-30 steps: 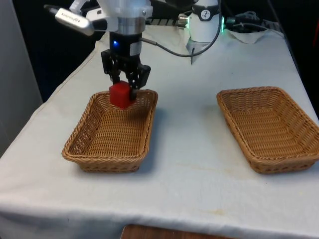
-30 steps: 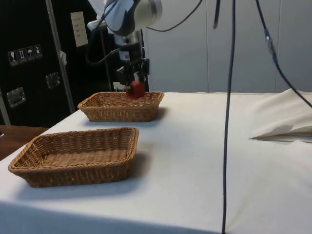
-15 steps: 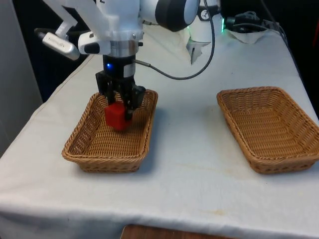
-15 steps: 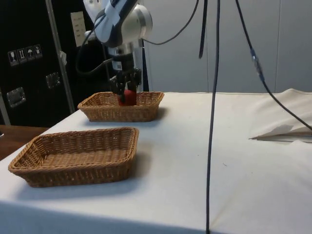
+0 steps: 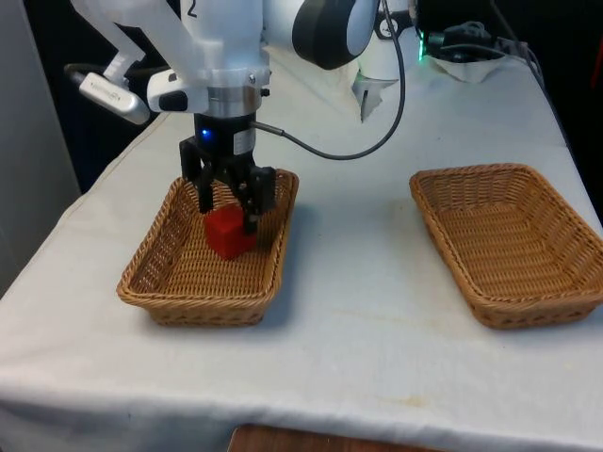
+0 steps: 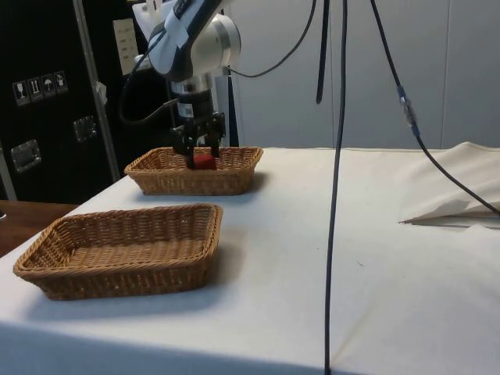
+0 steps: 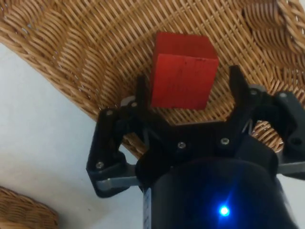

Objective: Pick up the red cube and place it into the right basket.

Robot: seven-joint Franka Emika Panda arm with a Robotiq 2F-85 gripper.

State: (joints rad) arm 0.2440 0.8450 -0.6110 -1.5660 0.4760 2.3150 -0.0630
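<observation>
The red cube [image 5: 229,233] sits on the woven floor of the wicker basket [image 5: 179,273] on the front view's left, near the middle of that basket's length and a little nearer the wall that faces the middle of the table. The black gripper [image 5: 229,209] hangs straight down over it from the white arm [image 5: 221,47], its fingers spread apart on either side of the cube; in the wrist view there is a visible gap between the cube [image 7: 183,70] and each finger [image 7: 238,90], so the grip is released and the cube rests on the wicker by itself. From the side, the gripper [image 6: 197,153] reaches down just inside the farther basket [image 6: 168,178], and a bit of the red cube [image 6: 205,162] peeks above the rim between the fingertips. The second wicker basket [image 5: 556,306], on the front view's right, stands well apart from the first on the white cloth [image 5: 358,311]; in the side view it is the nearer basket [image 6: 117,273]. A black cable [image 5: 330,146] loops from the gripper housing up toward the arm's base at the far end of the table.
</observation>
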